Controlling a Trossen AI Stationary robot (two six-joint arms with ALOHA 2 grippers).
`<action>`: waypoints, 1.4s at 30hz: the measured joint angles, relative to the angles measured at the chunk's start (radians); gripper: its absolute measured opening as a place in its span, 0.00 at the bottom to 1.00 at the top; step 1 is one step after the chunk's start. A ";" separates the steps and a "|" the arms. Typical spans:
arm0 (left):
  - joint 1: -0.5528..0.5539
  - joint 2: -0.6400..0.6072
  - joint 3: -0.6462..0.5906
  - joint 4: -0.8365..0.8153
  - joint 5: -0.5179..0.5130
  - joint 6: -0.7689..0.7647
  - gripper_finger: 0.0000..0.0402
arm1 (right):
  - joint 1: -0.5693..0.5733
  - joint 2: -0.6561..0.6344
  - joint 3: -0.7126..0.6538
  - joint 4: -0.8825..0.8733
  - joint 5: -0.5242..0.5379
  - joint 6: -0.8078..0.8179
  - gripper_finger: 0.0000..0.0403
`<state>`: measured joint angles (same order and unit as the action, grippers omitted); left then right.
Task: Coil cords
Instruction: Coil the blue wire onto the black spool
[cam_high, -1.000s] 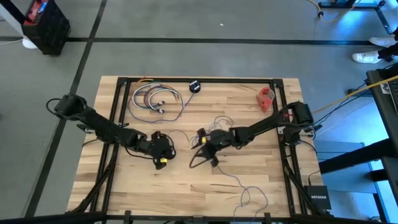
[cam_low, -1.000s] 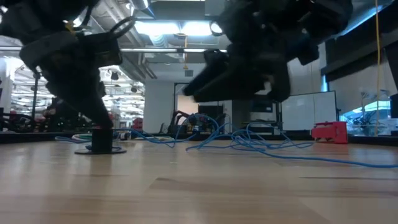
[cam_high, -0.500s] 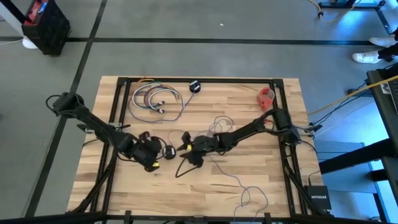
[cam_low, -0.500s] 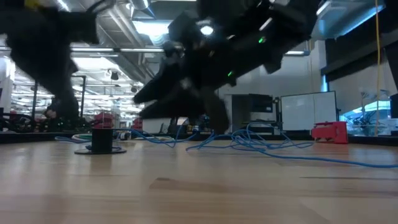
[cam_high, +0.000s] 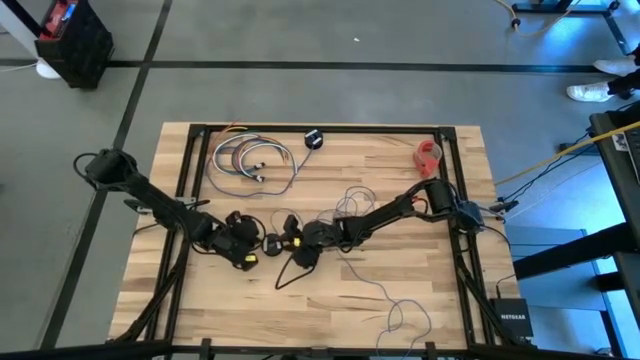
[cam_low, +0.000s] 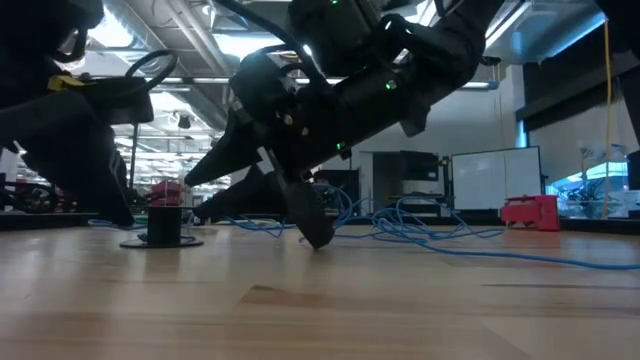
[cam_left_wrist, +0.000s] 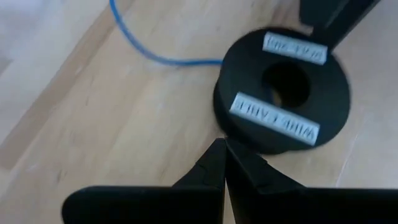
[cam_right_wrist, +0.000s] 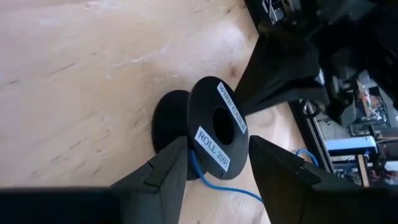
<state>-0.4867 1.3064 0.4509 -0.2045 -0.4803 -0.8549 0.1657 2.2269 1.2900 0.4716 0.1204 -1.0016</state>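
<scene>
The black spool (cam_high: 271, 243) sits near the middle of the table (cam_high: 400, 290), with its thin cord (cam_high: 370, 290) trailing away. My right gripper (cam_right_wrist: 211, 163) is partly open around it. My left gripper (cam_left_wrist: 222, 163) is pinched closed just beside it.

Both dark jointed arms reach low toward the middle of the counter, tips facing each other and close together. The left gripper (cam_high: 252, 247) comes in from the left edge with its jaws pressed fully together. The right gripper (cam_high: 288, 236), on a long outstretched arm, has its jaws partly open.
</scene>
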 joint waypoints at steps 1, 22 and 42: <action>0.006 0.000 -0.006 0.024 0.000 0.009 0.00 | -0.002 0.000 0.000 -0.002 -0.008 -0.002 0.44; 0.035 0.000 -0.009 0.112 0.004 0.101 0.00 | 0.012 -0.003 0.000 -0.013 0.063 0.007 0.08; 0.008 -0.001 0.150 0.068 -0.053 0.277 0.00 | 0.032 -0.411 -0.012 -0.700 0.157 0.390 0.01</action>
<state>-0.4784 1.3052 0.6005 -0.1362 -0.5336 -0.5781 0.1978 1.8156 1.2777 -0.2285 0.2779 -0.6118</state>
